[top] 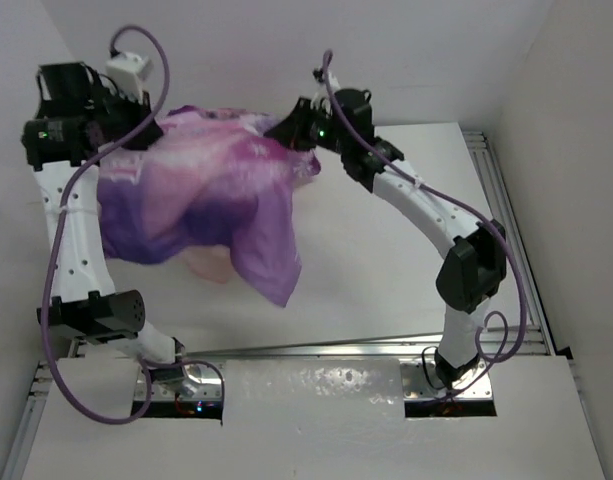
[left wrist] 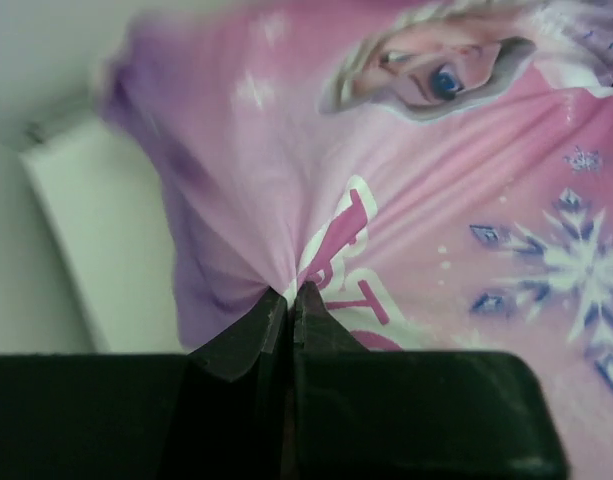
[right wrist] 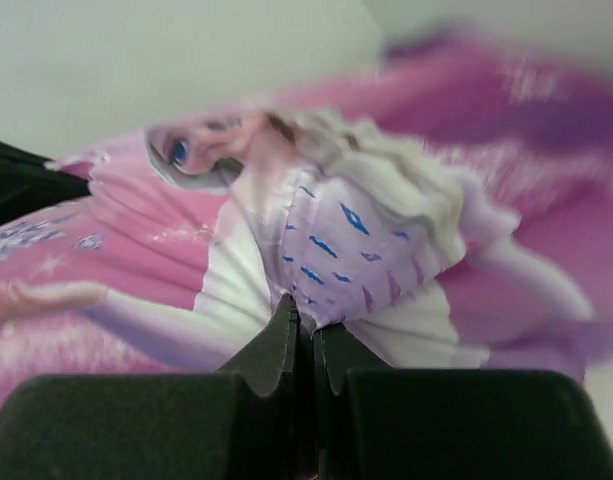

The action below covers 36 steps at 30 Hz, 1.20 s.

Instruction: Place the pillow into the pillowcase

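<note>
Pillowcase [top: 201, 195]: thin limp purple-pink printed fabric, draped, bunched, hanging above white surface [top: 386, 270]. Left claw [left wrist: 288, 295] pinches gathered cloth; right claw [right wrist: 304, 318] pinches opposite edge. Pillow hidden.

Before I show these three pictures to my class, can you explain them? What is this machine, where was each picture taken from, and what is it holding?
It is two robot arms bolted at the table's near edge. The overhead picture shows both from above. The other two come from cameras on each wrist, looking past the fingers. The left end effector and the right end effector are each shut on the pillowcase, a purple-pink princess-print cloth held up between them, gathered where it is pinched. Something pale shows under its lower edge; I cannot tell if it is the pillow.
</note>
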Available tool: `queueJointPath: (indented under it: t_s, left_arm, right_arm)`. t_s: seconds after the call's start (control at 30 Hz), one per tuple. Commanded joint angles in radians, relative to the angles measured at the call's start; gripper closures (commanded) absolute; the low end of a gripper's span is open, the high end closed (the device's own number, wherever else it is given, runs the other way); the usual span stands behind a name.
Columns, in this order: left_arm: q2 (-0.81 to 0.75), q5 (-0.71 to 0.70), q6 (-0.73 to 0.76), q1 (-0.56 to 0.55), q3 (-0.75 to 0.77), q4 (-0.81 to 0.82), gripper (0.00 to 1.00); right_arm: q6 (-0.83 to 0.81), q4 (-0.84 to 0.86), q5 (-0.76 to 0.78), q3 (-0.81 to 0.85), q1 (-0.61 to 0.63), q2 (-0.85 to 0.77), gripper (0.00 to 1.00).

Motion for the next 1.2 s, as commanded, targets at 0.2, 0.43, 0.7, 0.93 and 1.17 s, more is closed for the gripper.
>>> queueJointPath:
  t_s: [0.2, 0.43, 0.7, 0.93, 1.17]
  left_arm:
    - [-0.077, -0.07, -0.076, -0.006, 0.189, 0.081, 1.0]
    - [-0.153, -0.125, -0.018, -0.004, 0.028, 0.223, 1.0]
    - [-0.146, -0.246, 0.063, -0.006, -0.014, 0.268, 1.0]
    - [-0.189, -0.332, 0.122, -0.006, -0.138, 0.289, 1.0]
    - [-0.266, -0.539, 0.191, 0.014, -0.638, 0.289, 1.0]
  right_arm:
    - [-0.066, 0.085, 0.109, 0.356, -0.032, -0.006, 1.0]
    - [-0.155, 0.107, 0.109, 0.342, -0.031, 0.046, 1.0]
    - [-0.153, 0.126, 0.055, 0.539, -0.031, 0.222, 1.0]
    - [-0.204, 0.139, 0.017, 0.4, -0.022, 0.174, 1.0]
    - [-0.247, 0.232, 0.089, -0.239, 0.04, -0.006, 1.0]
